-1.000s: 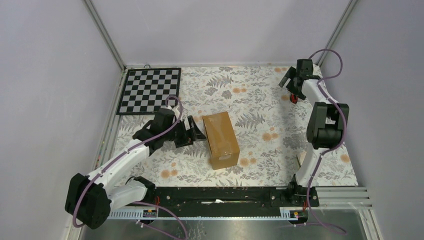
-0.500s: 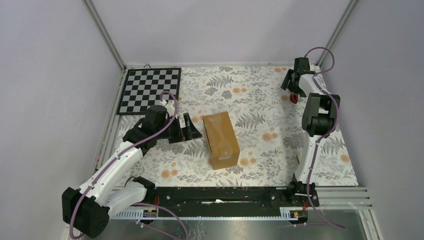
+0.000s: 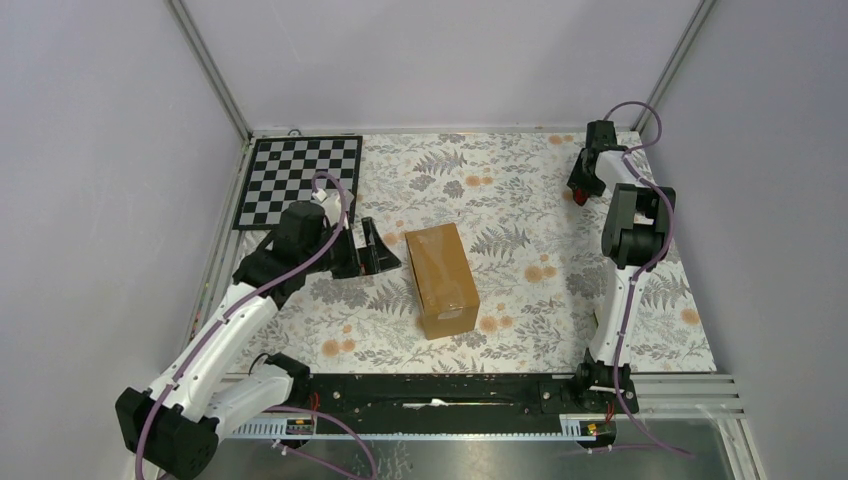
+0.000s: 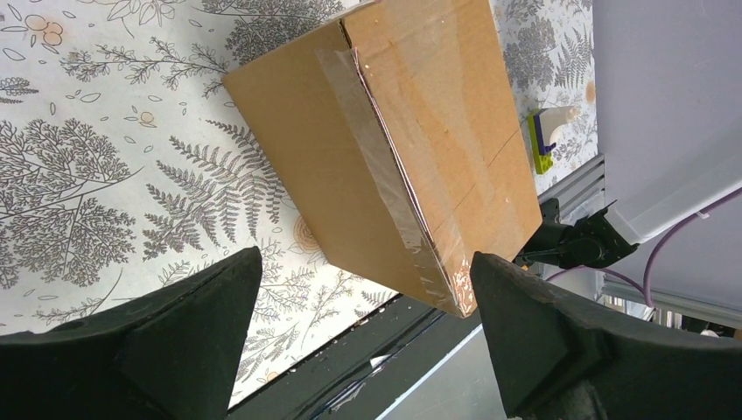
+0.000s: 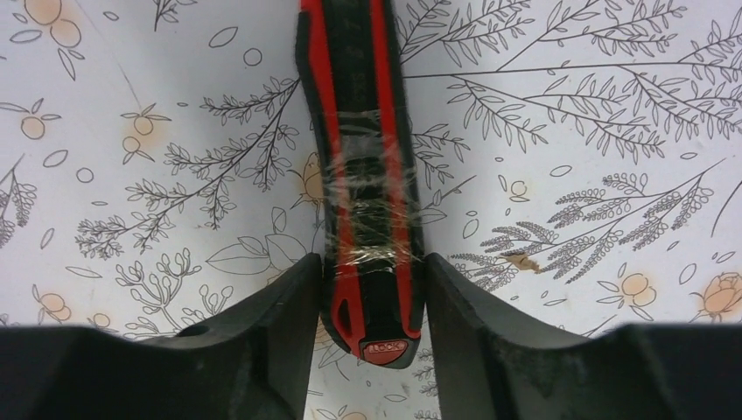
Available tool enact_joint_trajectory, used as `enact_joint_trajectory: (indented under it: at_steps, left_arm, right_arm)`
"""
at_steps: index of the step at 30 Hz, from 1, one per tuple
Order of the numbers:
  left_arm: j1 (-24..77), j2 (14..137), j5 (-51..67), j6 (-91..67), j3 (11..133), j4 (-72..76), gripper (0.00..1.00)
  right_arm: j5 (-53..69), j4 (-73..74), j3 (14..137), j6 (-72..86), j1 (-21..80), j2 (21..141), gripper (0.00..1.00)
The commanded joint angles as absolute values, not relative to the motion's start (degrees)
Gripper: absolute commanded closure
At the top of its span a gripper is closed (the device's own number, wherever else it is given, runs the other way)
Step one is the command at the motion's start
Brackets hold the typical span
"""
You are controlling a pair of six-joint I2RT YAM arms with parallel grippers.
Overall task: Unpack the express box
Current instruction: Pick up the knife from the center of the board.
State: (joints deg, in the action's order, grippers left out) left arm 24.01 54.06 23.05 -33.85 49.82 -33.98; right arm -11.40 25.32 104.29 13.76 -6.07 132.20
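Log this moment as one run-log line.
left gripper: open, empty, beside express box | right gripper: shut on cutter, flat on table | express box: taped shut

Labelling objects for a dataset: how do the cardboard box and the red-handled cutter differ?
The express box is plain brown; the cutter is red and black. The box is far bigger than the cutter. The box stands free; the cutter lies between the right gripper's fingers. Both rest on the floral table.

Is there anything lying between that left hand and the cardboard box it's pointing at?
Nothing visible. The open left hand faces the express box, with only bare flowered tablecloth between them.
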Motion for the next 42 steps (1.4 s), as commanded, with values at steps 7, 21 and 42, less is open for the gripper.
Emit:
enact_joint_trajectory:
  at_steps: [7, 21, 42]
  left_arm:
    - [23.0, 53.2, 25.3, -33.5, 56.5, -34.3, 0.01]
    - [22.9, 58.5, 25.5, -35.3, 63.0, -33.3, 0.01]
    - [22.7, 64.1, 26.8, -37.9, 67.2, -28.7, 0.01]
  right_arm:
    - [-9.8, 25.2, 100.0, 16.4, -6.2, 129.2, 0.86]
    - [-8.2, 27.1, 86.4, 19.4, -5.3, 111.2, 1.00]
    - [-9.9, 31.7, 78.9, 21.5, 12.1, 85.0, 1.00]
